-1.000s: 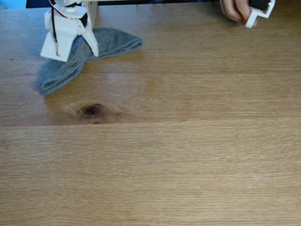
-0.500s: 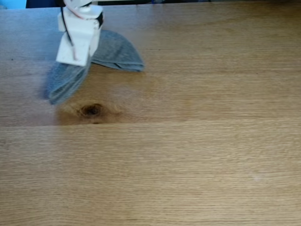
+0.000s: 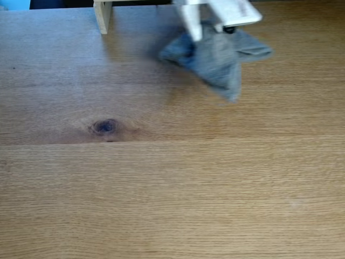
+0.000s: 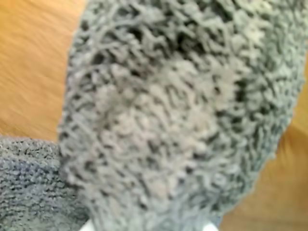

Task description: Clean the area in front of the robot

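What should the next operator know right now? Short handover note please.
Gripper: at the far edge of the light-brown oak-grain wooden tabletop in the fixed view, shut on the grey terry cloth; the wrist view shows the cloth bunched close to the lens.
Cloth: draped on the far centre-right of the tabletop, well right of the pale upright wooden post and beyond the dark oval knot.
Done: cannot tell from the wood which parts are wiped.
Left: probably the near planks, none of which the cloth touches.
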Robot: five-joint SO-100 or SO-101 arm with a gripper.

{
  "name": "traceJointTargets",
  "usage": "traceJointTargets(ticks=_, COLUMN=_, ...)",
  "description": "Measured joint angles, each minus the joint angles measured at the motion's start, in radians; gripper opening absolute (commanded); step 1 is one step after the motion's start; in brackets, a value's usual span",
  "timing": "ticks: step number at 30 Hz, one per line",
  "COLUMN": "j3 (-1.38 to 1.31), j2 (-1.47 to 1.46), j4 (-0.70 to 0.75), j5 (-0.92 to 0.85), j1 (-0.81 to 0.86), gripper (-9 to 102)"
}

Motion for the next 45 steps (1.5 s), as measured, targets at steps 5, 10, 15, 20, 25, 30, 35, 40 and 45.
traceJointTargets(ticks=5, j3=0.000, j2=-0.238, j4=-0.207, j5=0.023, j1=-0.066, gripper=0)
traceJointTargets(ticks=10, j3=0.000, j2=-0.459, j4=-0.451, j5=0.023, j1=-0.081, gripper=0)
traceJointTargets(ticks=15, j3=-0.032, j2=-0.673, j4=-0.686, j5=-0.023, j1=-0.064, gripper=0)
traceJointTargets(ticks=20, j3=-0.195, j2=-0.884, j4=-0.798, j5=-0.089, j1=-0.031, gripper=0)
traceJointTargets(ticks=25, j3=-0.537, j2=-1.077, j4=-0.746, j5=-0.129, j1=0.029, gripper=0)
traceJointTargets(ticks=30, j3=-0.986, j2=-1.284, j4=-0.594, j5=-0.152, j1=0.117, gripper=0)
traceJointTargets(ticks=35, j3=-1.293, j2=-1.414, j4=-0.433, j5=-0.152, j1=0.210, gripper=0)
traceJointTargets(ticks=40, j3=-1.350, j2=-1.402, j4=-0.216, j5=-0.094, j1=0.272, gripper=0)
traceJointTargets(ticks=45, j3=-1.250, j2=-1.272, j4=0.063, j5=-0.040, j1=0.262, gripper=0)
